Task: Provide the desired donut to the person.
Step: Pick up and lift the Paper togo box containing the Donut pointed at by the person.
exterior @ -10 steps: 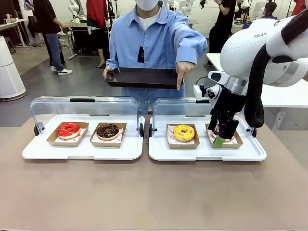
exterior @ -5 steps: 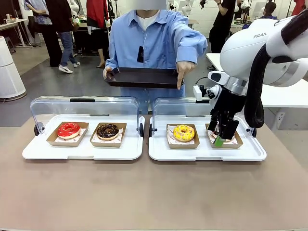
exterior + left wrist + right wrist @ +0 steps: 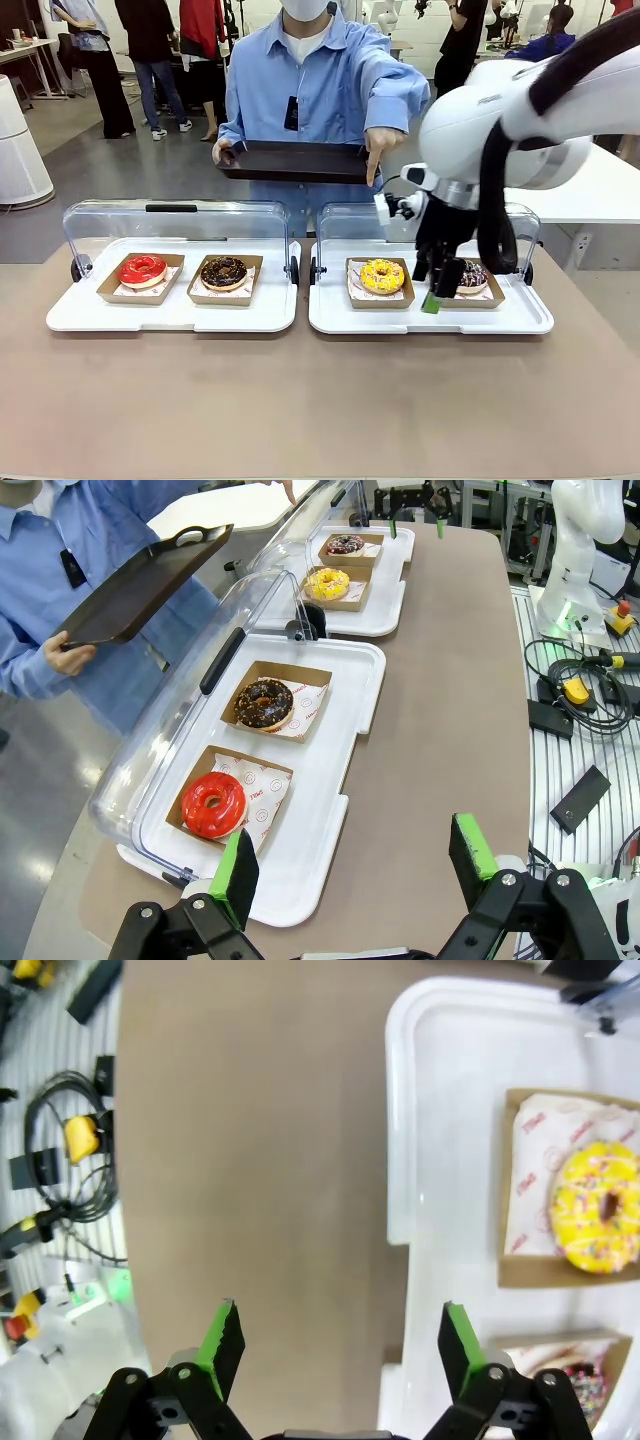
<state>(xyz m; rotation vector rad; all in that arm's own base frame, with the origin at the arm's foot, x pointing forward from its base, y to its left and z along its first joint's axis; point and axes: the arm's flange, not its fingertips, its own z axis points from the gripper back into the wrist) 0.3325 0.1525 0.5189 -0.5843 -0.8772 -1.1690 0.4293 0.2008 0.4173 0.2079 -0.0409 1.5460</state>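
Four donuts sit in open card boxes on two white trays on the table (image 3: 300, 400), each tray with a clear lid tipped up behind it. The left tray (image 3: 170, 312) holds a red donut (image 3: 143, 269) and, just beside it, a chocolate donut (image 3: 223, 272). The right tray (image 3: 400, 318) holds a yellow donut (image 3: 382, 275) with sprinkles and a dark sprinkled donut (image 3: 471, 276).

At the far side, the person (image 3: 320, 90) in a light blue shirt holds a dark serving tray (image 3: 295, 160) level at the waist. The person's pointing hand (image 3: 378, 150) reaches over the serving tray's edge, its index finger aimed straight down above the right tray's lid (image 3: 345, 225), roughly in line with the yellow donut.

The right gripper (image 3: 435, 290) hangs over the right tray, between the yellow donut and the dark sprinkled donut, near the tray's front rim. In its wrist view the right gripper (image 3: 337, 1338) has its jaws spread wide with nothing between them; one green pad is over the bare table and the other over the tray. The yellow donut (image 3: 598, 1207) lies well ahead of the fingers in its box, untouched.

The left gripper (image 3: 355, 865) is also spread wide and holds nothing. It hovers high up, back beyond the outer end of the left tray.
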